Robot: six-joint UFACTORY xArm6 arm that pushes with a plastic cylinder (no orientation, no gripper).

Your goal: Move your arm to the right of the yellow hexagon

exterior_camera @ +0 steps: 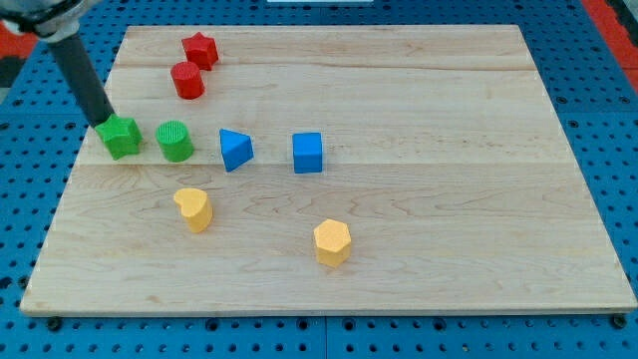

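Note:
The yellow hexagon [332,242] lies on the wooden board [449,199] at the lower middle. My tip [101,122] is far off at the view's upper left, touching the upper left edge of a green star-like block [121,138]. The dark rod slants up to the view's top left corner. The tip stands well to the left of and above the yellow hexagon.
A green cylinder [175,141], a blue triangle [235,150] and a blue cube [308,153] lie in a row to the right of the green star-like block. A red star [199,49] and a red cylinder [187,80] lie at the top. A yellow heart-like block [193,208] lies left of the hexagon.

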